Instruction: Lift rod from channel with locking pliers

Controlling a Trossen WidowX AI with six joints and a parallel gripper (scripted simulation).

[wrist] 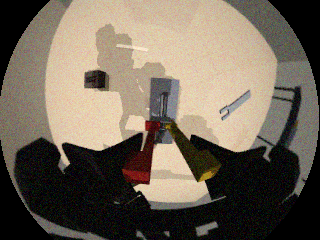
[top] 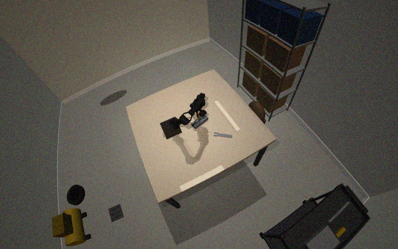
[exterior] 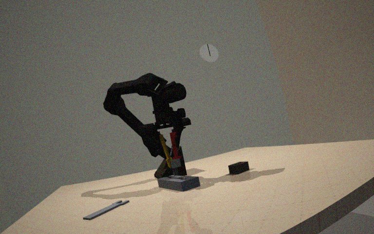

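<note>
Table (top: 164, 99) (exterior: 264, 176) (wrist: 210, 45): pale, wood-like | channel block (top: 195, 126) (exterior: 171, 184) (wrist: 171, 90): grey, metal-like | arm (top: 197, 103) (exterior: 132, 87): matt black

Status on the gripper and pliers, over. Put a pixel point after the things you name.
Gripper (exterior: 172, 135) (wrist: 167, 136) around the pliers' splayed red and yellow handles (exterior: 173, 143) (wrist: 192, 150). Pliers' head above channel block (top: 200, 122) (exterior: 179, 183) (wrist: 172, 92); lock unconfirmed. No obstruction seen between them. Grey forked tool (top: 223, 135) (exterior: 106, 210) (wrist: 236, 105) lies well aside.

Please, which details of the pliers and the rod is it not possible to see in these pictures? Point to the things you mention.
- Rod in the grey channel block (top: 195, 125) (exterior: 170, 184) (wrist: 171, 90): exterior view, block wall hides its depth.
- Pliers' jaw tips: wrist view, red handle (exterior: 173, 143) (wrist: 138, 172) and yellow handle (exterior: 164, 147) (wrist: 205, 167) crowd them.
- Lock state: top view, too small.
</note>
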